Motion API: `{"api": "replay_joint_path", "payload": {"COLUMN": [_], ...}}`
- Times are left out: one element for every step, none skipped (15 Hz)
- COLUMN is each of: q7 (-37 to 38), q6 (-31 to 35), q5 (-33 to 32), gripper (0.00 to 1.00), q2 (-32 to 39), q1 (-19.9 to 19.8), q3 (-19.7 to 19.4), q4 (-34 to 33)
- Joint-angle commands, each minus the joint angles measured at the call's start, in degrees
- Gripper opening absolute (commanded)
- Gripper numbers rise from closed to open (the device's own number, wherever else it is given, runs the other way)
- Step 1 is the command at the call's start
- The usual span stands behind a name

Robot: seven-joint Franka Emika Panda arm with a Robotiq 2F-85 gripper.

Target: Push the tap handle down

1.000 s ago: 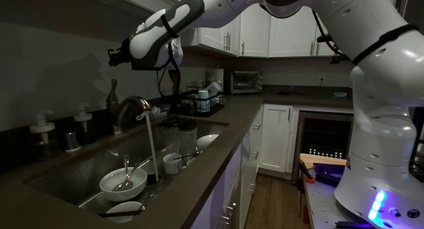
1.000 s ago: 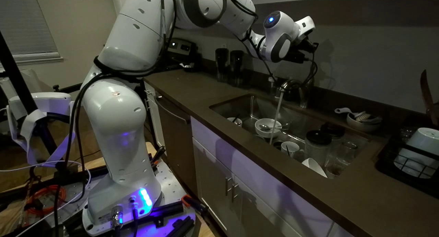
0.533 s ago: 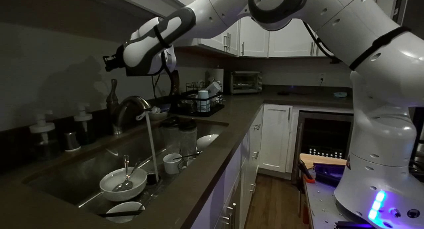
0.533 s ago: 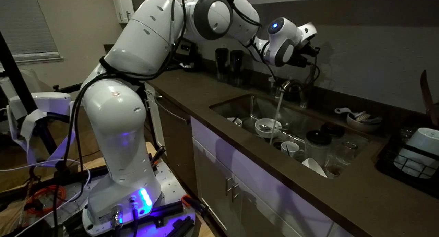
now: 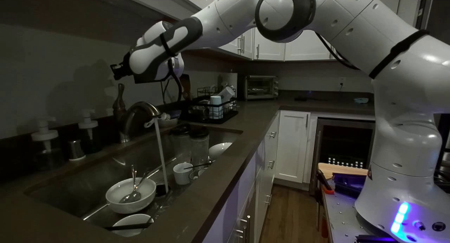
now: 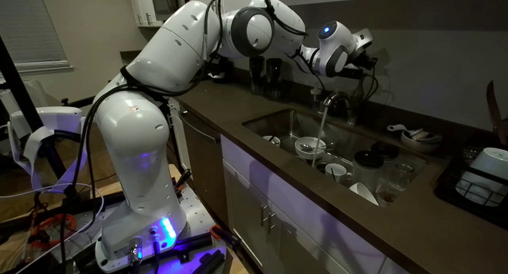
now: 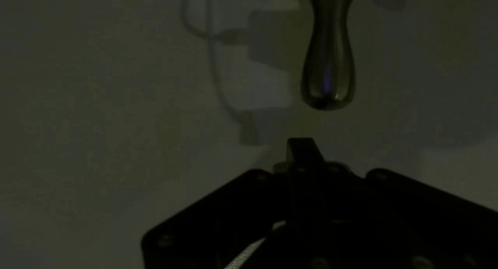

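The tap handle (image 5: pixel 120 92) is a slim dark-metal lever standing upright from the faucet body. In the wrist view the tap handle (image 7: pixel 328 66) hangs from the top edge, its rounded end pointing at my fingertips with a gap between. The arched faucet spout (image 5: pixel 132 118) also shows in an exterior view (image 6: pixel 337 97), with a stream of water (image 5: pixel 160 155) running from it. My gripper (image 5: pixel 116 71) is just above the handle's top end, apart from it. In the wrist view my gripper (image 7: pixel 301 142) is shut, with its dark fingers together and nothing between them.
The wall is close behind the faucet. Soap pumps (image 5: pixel 44 135) stand beside it. The sink holds a white bowl (image 5: pixel 130 197) with spoons, a white mug (image 5: pixel 182 173) and dark-lidded jars (image 5: pixel 199 144). A dish rack (image 5: pixel 225 113) stands further along the counter.
My gripper has come down toward the top of the tap handle, shifting a little nearer to it. The faucet, the running water and the dishes have not moved.
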State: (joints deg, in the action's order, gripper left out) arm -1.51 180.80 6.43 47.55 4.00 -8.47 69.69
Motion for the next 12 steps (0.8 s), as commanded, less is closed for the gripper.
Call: {"api": "replay_joint_path", "payload": {"q7": [0.3,1.8,1.7,1.6,1.4,1.4,1.3,1.2,1.3,1.3,1.2,1.2], "q6": [-4.0,-4.7,-5.5,-6.1,-6.5,-6.7,-6.9,-7.0,-6.5,-6.1,-5.8,-5.6], "q5": [-0.1,-2.4,-2.5,-2.7,-2.7,-2.7,-2.7,-2.7,-2.7,-2.6,-2.6,-2.6], "gripper": [0.0,0.0,0.0,0.0,0.0,0.0,0.0,0.0,0.0,0.0,0.0,0.0], "q2": [2.1,2.2,2.2,2.1,1.9,1.8,1.7,1.5,1.3,1.1,1.0,0.9], "q1": [-0.1,-1.0,-1.2,-1.5,-1.9,-2.1,-2.3,-2.5,-2.4,-2.5,-2.6,-2.6], "q3": [-0.8,0.2,0.5,1.0,1.5,1.8,2.1,2.4,2.6,2.9,3.2,3.3], "q4": [-4.8,-5.2,-5.4,-5.6,-5.5,-5.4,-5.1,-4.9,-4.0,-3.3,-2.9,-2.4]}}
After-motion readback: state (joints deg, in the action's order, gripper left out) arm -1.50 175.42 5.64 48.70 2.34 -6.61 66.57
